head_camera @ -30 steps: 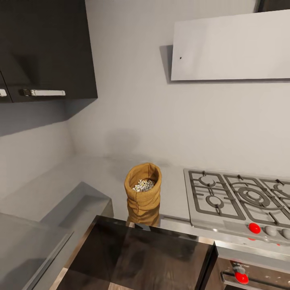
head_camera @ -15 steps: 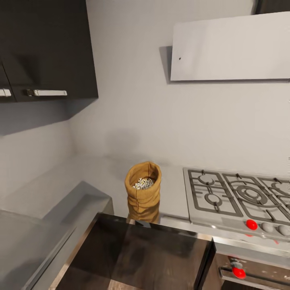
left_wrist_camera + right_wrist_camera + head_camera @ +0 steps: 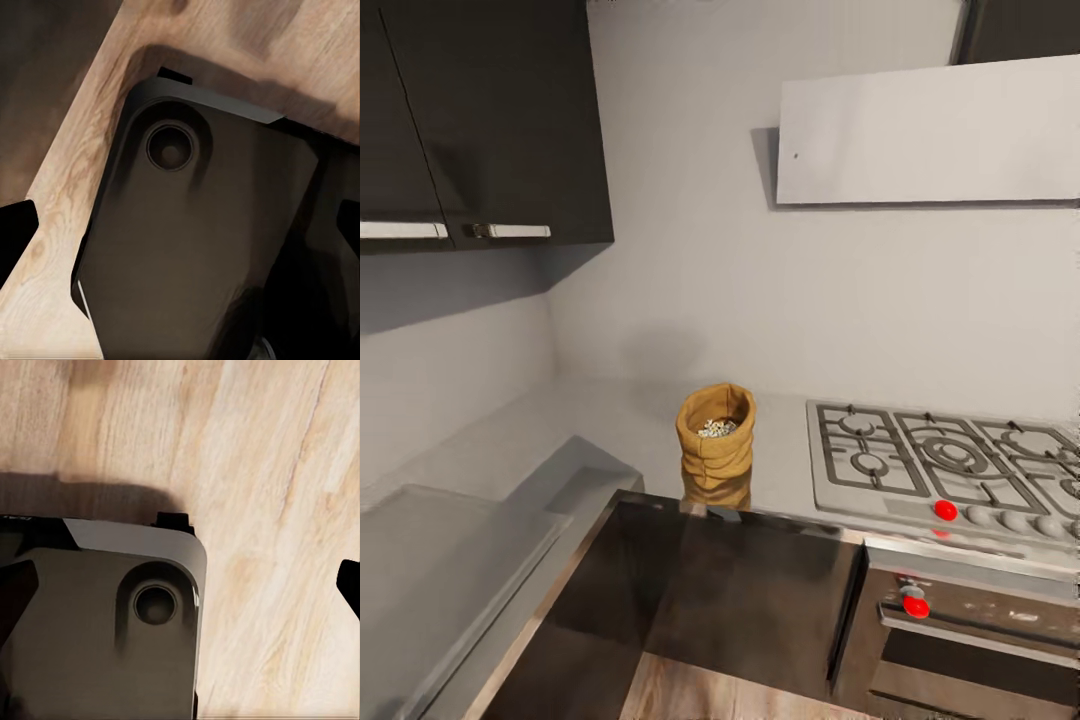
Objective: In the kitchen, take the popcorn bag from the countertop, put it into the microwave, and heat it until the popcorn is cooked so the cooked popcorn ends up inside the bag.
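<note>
One popcorn bag (image 3: 716, 445) stands upright on the grey table (image 3: 620, 425), in the corner stretch between the side wall and the gas hob (image 3: 945, 470), just beside the hob's near-left edge. Its rolled rim is open upward, which keeps the small heap of whitish popcorn (image 3: 717, 428) from spilling out; the sack's reflection shows in the glossy surface below it. Dark upper cabinets (image 3: 490, 120) hang over the left side, a flat white hood (image 3: 930, 130) sits above the hob, and an oven front (image 3: 970, 640) with red knobs lies under it.

Both wrist cameras look straight down at the light wood floor (image 3: 285, 472) and the dark corners of the robot's base (image 3: 195, 247), which suggests the arms hang low at the robot's sides, tucked for driving rather than reaching. Only dark slivers at the edges of those pictures might be the fingers, so I cannot tell whether they are spread or pressed together on either arm.

Judging by this, the bag is not yet grasped, and the robot stands well apart from the table edge.
</note>
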### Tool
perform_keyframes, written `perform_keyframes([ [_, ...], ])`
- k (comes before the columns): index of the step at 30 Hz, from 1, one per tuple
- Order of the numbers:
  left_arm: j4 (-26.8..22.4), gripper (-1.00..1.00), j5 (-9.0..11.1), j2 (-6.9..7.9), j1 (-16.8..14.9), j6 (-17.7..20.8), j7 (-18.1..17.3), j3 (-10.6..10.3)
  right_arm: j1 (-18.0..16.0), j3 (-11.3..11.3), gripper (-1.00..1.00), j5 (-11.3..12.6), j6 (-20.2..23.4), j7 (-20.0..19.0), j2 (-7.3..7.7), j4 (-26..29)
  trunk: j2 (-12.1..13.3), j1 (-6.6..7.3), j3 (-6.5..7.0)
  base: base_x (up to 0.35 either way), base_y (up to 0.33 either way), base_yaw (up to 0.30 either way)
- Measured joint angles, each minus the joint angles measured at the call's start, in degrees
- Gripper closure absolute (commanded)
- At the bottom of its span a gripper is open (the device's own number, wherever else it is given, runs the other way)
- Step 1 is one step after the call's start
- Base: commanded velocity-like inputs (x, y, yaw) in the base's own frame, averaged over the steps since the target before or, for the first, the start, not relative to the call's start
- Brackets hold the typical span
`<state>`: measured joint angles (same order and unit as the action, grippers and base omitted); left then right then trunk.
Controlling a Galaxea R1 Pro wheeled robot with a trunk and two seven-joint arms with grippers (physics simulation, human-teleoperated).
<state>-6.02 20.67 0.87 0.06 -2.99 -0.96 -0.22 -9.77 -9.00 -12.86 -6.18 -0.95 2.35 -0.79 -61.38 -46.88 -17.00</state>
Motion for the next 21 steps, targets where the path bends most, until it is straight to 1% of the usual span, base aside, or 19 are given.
perform_keyframes([
  [3, 0.0, -1.0, 0.0, 0.0, 0.0, 0.0, 0.0, 0.0, 0.0, 0.0, -1.0, 0.0, 0.0, 0.0, 0.0, 0.0, 0.0, 0.01, 0.0, -0.029, 0.0, 0.0],
  [5, 0.1, -1.0, -0.2, 0.05, 0.0, 0.0, 0.0, 0.0, -0.6, 0.7, -1.0, 0.4, -0.4, -0.6, -0.27, -0.6, 0.0, 0.02, 0.0, 0.0, 0.0, 0.0],
  [7, 0.1, -1.0, -0.2, 0.04, 0.0, 0.0, 0.0, 0.0, -0.5, 0.8, -1.0, 0.2, -0.3, -0.8, -0.27, -0.8, 0.0, 0.02, 0.0, 0.0, 0.0, 0.0],
  [11, 0.1, -1.0, -0.2, 0.08, 0.1, 0.0, 0.0, 0.0, 0.1, 0.6, -1.0, -0.1, -0.1, 0.3, -0.1, -0.8, 0.0, 0.02, 0.0, -0.021, 0.0, 0.0],
  [18, 0.2, -1.0, 0.3, 0.07, 0.0, 0.0, 0.0, 0.2, 0.1, 0.5, -1.0, -0.2, -0.1, 0.5, -0.01, -0.8, 0.0, -0.02, 0.0, -0.286, 0.0, 0.0],
  [21, 0.2, -1.0, 0.1, 0.08, 0.1, 0.0, 0.0, 0.1, 0.1, 0.5, -1.0, -0.2, 0.1, 0.6, -0.08, -0.8, 0.0, 0.0, 0.0, -0.082, 0.0, 0.0],
])
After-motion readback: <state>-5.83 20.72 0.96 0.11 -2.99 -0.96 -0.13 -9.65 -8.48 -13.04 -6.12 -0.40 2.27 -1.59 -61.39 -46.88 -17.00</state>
